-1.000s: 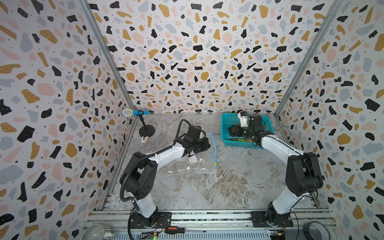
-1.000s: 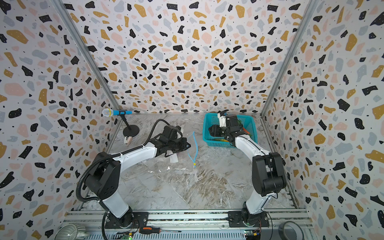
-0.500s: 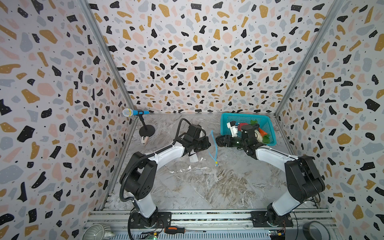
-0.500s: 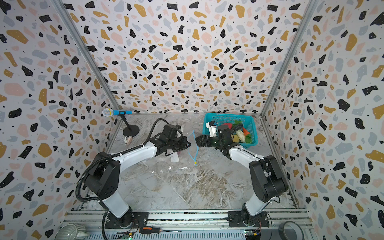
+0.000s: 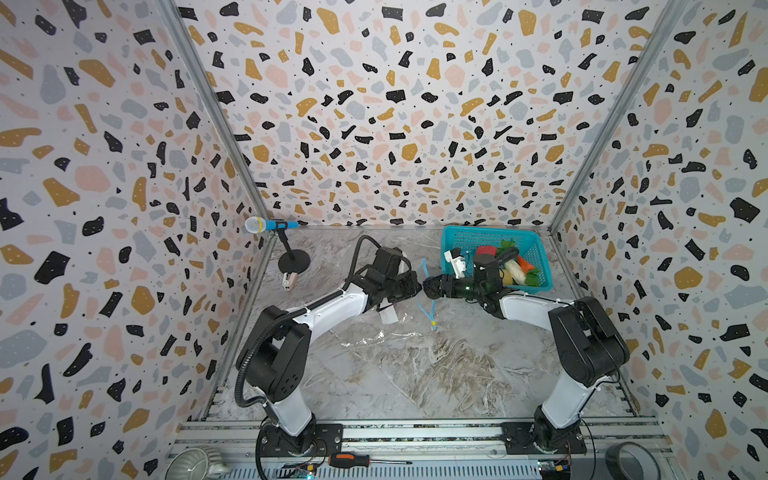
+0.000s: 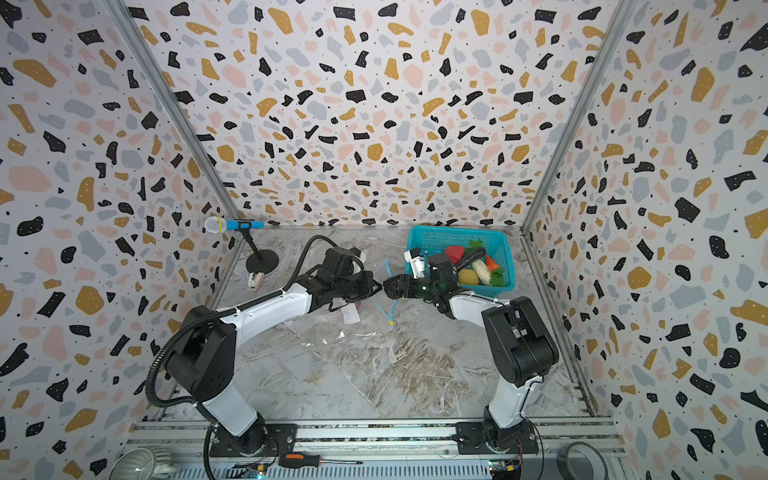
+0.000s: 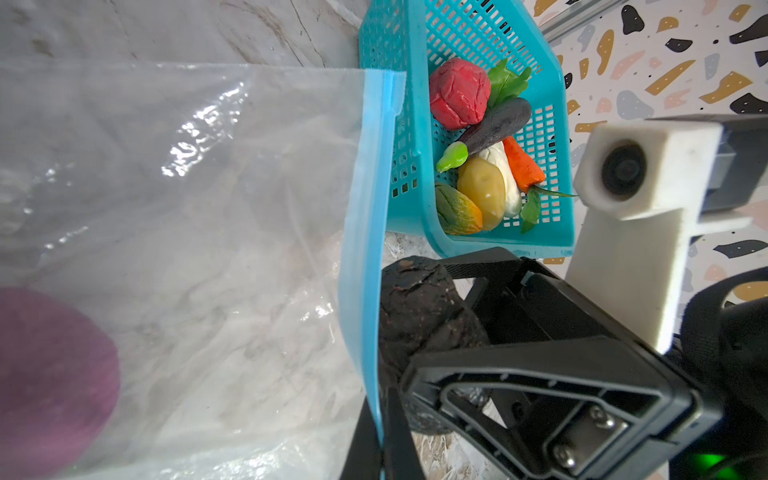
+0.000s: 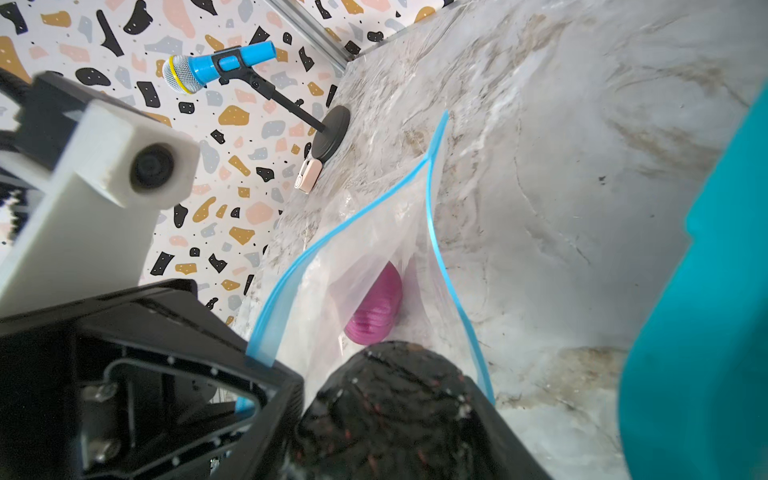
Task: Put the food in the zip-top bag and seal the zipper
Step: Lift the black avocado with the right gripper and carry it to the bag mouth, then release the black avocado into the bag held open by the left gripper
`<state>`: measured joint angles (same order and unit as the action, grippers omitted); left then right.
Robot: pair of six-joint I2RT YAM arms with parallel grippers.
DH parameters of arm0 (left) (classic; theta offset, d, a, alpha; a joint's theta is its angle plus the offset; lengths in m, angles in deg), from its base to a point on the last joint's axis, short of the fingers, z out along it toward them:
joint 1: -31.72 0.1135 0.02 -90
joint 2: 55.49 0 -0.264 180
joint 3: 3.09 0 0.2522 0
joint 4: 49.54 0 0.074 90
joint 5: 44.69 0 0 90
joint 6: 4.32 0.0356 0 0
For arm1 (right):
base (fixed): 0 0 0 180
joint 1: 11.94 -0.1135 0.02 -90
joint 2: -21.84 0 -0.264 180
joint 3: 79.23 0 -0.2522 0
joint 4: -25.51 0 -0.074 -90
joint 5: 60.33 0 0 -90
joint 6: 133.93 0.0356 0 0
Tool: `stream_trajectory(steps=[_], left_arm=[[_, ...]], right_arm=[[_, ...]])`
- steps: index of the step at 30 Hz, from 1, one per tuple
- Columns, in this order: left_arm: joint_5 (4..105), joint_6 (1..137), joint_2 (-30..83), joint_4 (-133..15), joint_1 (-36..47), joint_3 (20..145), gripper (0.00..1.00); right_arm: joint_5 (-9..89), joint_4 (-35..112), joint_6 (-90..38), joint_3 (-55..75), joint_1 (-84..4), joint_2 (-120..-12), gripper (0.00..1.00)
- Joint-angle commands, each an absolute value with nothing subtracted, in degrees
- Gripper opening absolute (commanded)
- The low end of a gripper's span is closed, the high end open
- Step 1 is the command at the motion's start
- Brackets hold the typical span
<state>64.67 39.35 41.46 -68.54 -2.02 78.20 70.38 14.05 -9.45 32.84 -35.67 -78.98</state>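
Zip-top bag [image 7: 187,249] is lying on the bench [image 5: 415,382], left end effector [image 7: 380,440] pinching its zipper [image 7: 361,232] tight — apparently propping the mouth open — while right end effector [image 5: 435,287], half-closed on a dark food piece [image 7: 415,316], is presenting it there.

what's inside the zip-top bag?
One purple onion shows inside the zip-top bag. The dark piece sits at the mouth, in the right gripper. The part under the left arm is hidden.
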Motion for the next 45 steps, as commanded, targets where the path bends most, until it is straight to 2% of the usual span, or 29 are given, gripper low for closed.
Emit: stream_trajectory(steps=[1,11,20,27,38,45], left_arm=[[65.02,38.49,38.87,-66.30,-1.69,77.21,0.00],[64.91,38.71,37.68,-66.53,-1.68,77.10,0.00],[65.31,38.43,37.08,-66.13,-1.77,76.73,0.00],[65.28,38.43,36.29,-66.18,-1.77,76.53,0.00],[65.76,38.56,36.53,-66.14,-1.77,76.42,0.00],[65.78,38.65,36.62,-66.12,-1.77,76.68,0.00]], right_arm=[[71.66,14.08,-10.75,31.17,-35.91,-80.03,0.38],[70.37,19.73,-14.91,28.50,-36.46,-81.20,0.38],[68.01,25.49,-18.22,25.22,-37.69,-82.36,0.42],[66.96,28.42,-19.49,23.17,-38.18,-82.95,0.49],[65.20,30.39,-20.57,21.76,-38.61,-82.82,0.68],[64.36,31.08,-20.69,21.29,-38.73,-82.57,0.71]])
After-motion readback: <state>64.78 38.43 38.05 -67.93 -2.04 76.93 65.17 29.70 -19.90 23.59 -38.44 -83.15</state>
